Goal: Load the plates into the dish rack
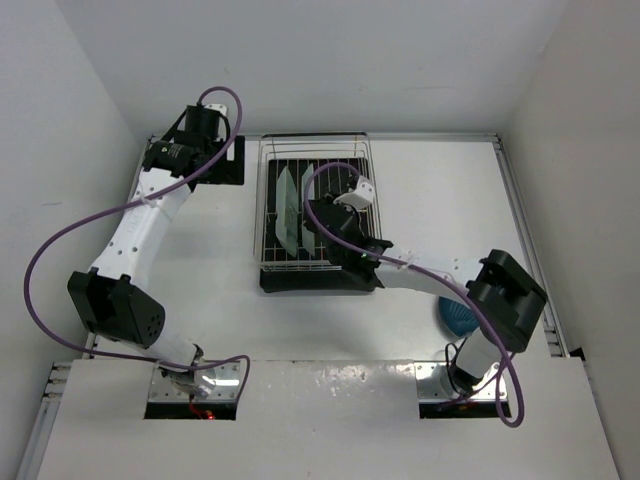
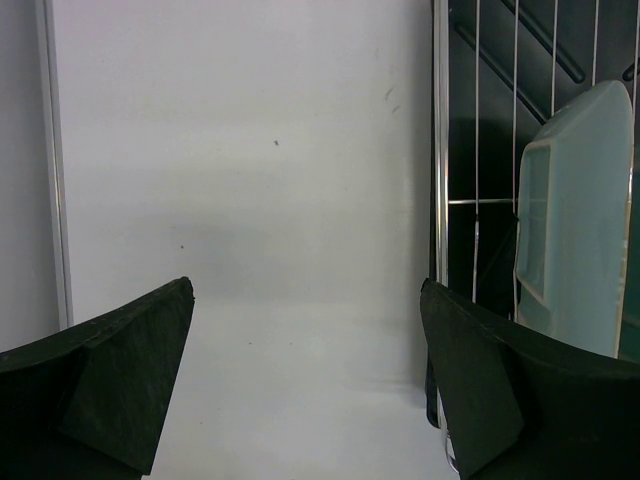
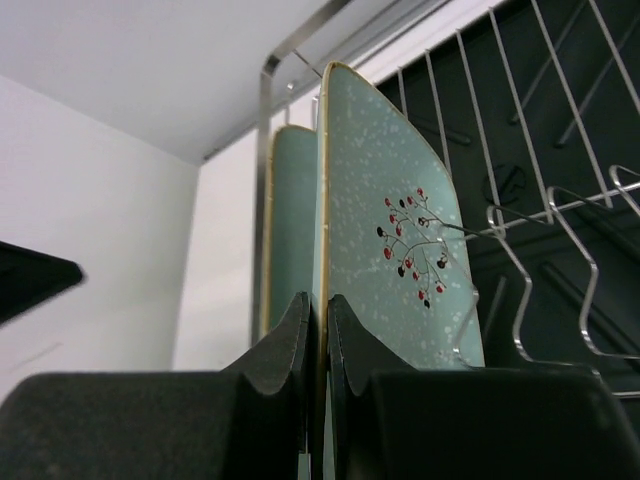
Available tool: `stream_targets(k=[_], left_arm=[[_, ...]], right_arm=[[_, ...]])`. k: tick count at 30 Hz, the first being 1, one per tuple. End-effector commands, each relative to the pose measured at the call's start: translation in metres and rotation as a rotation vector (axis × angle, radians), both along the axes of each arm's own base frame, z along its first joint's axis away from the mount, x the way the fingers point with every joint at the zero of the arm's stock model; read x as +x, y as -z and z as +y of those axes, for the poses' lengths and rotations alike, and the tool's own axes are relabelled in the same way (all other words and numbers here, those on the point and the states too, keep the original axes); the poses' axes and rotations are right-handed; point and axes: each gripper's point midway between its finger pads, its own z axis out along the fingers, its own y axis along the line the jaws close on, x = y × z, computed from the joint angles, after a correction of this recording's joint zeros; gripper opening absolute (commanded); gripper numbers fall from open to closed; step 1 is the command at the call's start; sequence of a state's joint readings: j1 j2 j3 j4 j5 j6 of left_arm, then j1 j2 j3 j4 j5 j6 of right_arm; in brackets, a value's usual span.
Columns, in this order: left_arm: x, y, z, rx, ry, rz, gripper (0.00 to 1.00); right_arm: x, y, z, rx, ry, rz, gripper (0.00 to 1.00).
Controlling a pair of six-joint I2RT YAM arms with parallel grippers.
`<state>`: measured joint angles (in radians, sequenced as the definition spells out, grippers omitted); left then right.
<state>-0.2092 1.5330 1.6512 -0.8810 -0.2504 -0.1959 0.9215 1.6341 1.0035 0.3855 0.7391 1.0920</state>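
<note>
In the dish rack (image 1: 320,155), 2 mint plates (image 1: 288,212)

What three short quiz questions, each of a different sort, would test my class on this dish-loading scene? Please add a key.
1. True or false: the right hand is shut on a mint-green plate held upright within the dish rack.
2. Fill the gap: the left hand is ____ and holds nothing.
3. Where is the dark blue plate?
A. standing in the rack
B. on the table, outside the rack
C. in the left hand

Key: 1 true; 2 open; 3 B.
</note>
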Motion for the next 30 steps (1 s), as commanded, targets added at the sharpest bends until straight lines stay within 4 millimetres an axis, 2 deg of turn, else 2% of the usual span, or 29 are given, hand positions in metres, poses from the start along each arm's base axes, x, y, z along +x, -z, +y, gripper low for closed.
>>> stream_targets(k=[1, 5, 6, 10, 13, 14, 15, 17, 18, 19, 20, 21, 22, 23, 24, 25, 26, 27, 28, 29, 30], left_arm=[[-0.002, -0.019, 0.008, -0.018, -0.029, -0.064, 1.00], [-0.002, -0.019, 0.008, -0.018, -0.029, -0.064, 1.00], [-0.002, -0.019, 0.008, -0.018, -0.029, -0.064, 1.00], [-0.002, -0.018, 0.007, -0.024, -0.023, -0.062, 1.00], [-0.002, -0.018, 0.007, -0.024, -0.023, -0.062, 1.00], [0.000, -0.015, 0.006, -0.022, -0.023, -0.054, 1.00], [0.000, -0.015, 0.006, -0.022, -0.023, -0.053, 1.00], [0.000, -0.015, 0.006, -0.022, -0.023, -0.053, 1.00], [0.000, -0.015, 0.007, -0.016, -0.017, -0.053, 1.00], [0.001, -0.018, 0.007, -0.017, -0.017, -0.061, 1.00], [0.001, -0.019, 0.007, -0.017, -0.017, -0.062, 1.00], [0.001, -0.019, 0.007, -0.017, -0.017, -0.062, 1.00], [0.001, -0.022, 0.005, -0.025, -0.010, -0.069, 1.00], [0.001, -0.022, 0.005, -0.017, -0.003, -0.068, 1.00], [0.001, -0.022, 0.005, -0.017, -0.003, -0.068, 1.00], [0.002, -0.026, 0.005, -0.012, 0.003, -0.078, 1.00], [0.002, -0.026, 0.006, -0.005, 0.009, -0.077, 1.00], [0.005, -0.026, 0.005, -0.005, 0.009, -0.076, 1.00], [0.005, -0.026, 0.006, 0.002, 0.015, -0.075, 1.00], [0.007, -0.021, 0.005, 0.004, 0.015, -0.063, 1.00], [0.007, -0.021, 0.004, -0.001, 0.022, -0.062, 1.00]], right_arm=[[0.010, -0.031, 0.005, 0.062, 0.012, -0.113, 0.00], [0.012, -0.013, 0.008, -0.032, -0.027, -0.103, 0.00], [0.011, -0.012, 0.014, -0.044, -0.064, -0.104, 0.00], [0.015, -0.013, 0.016, -0.085, -0.091, -0.103, 0.03], [0.015, -0.015, 0.017, -0.113, -0.103, -0.108, 0.19], [0.015, -0.021, 0.021, -0.111, -0.119, -0.119, 0.31], [0.014, -0.024, 0.023, -0.123, -0.138, -0.127, 0.36], [0.014, -0.037, 0.030, -0.147, -0.173, -0.147, 0.48], [0.013, -0.052, 0.035, -0.175, -0.208, -0.178, 0.58], [0.010, -0.049, 0.039, -0.211, -0.243, -0.159, 0.63], [0.010, -0.057, 0.039, -0.242, -0.258, -0.145, 0.67], [0.008, -0.077, 0.046, -0.276, -0.319, -0.184, 0.75], [0.004, -0.072, 0.040, -0.335, -0.343, -0.152, 0.81], [0.008, -0.082, 0.031, -0.373, -0.346, -0.127, 0.86], [-0.002, -0.084, 0.014, -0.431, -0.363, -0.081, 0.92], [0.005, -0.085, -0.008, -0.446, -0.356, -0.042, 0.93], [-0.013, -0.076, -0.036, -0.513, -0.373, 0.071, 0.94], [-0.021, -0.088, -0.056, -0.497, -0.356, 0.089, 0.94], [-0.013, -0.085, -0.093, -0.513, -0.275, 0.148, 0.88], [-0.041, -0.060, -0.135, -0.581, -0.227, 0.297, 0.81], [-0.048, -0.065, -0.169, -0.573, -0.150, 0.322, 0.57]])
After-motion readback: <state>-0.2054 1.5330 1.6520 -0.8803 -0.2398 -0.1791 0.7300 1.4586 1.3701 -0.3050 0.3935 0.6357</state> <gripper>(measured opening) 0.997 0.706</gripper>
